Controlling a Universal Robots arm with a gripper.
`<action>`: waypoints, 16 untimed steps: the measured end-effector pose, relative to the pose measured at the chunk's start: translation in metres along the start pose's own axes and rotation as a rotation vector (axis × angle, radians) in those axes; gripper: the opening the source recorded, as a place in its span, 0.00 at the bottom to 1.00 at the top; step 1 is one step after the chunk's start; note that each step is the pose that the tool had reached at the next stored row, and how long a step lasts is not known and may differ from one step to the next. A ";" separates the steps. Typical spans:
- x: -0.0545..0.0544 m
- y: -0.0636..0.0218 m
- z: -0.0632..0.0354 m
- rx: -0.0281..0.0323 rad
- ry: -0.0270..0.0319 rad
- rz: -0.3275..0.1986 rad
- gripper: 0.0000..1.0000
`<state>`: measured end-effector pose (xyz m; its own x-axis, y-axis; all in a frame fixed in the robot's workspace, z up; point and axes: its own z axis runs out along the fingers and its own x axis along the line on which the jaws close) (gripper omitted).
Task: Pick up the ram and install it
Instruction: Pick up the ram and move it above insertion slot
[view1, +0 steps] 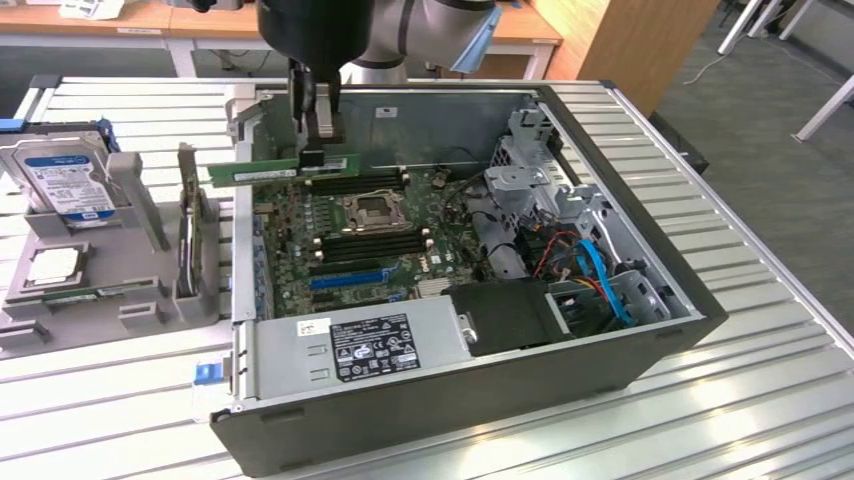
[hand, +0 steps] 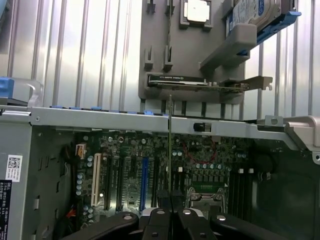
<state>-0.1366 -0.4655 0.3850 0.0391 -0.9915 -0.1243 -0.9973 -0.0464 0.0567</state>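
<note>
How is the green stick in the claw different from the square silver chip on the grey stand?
The ram is long, narrow, green; the chip is square, silver. The ram stands on edge, gripped by the gripper over the motherboard; the chip lies flat outside the case.

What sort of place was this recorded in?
Probably a robotics lab or workshop for computer assembly: an open desktop case on a slatted metal table, a hard drive in a grey fixture, wooden desks behind.

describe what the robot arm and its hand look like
The arm is silver-grey tubing with a pale blue joint cap. Its hand has a black cylindrical body and slim dark fingers; the wrist view shows black finger links with round silvery pivot pins.
</note>
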 end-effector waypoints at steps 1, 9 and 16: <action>0.000 -0.0003 0.0000 -0.0024 0.0008 0.000 0.12; 0.000 -0.0013 -0.0002 -0.0100 0.0028 0.001 0.12; 0.001 -0.0133 -0.0009 -0.0102 0.0027 0.001 0.12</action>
<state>-0.1232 -0.4656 0.3851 0.0378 -0.9919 -0.1215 -0.9967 -0.0462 0.0669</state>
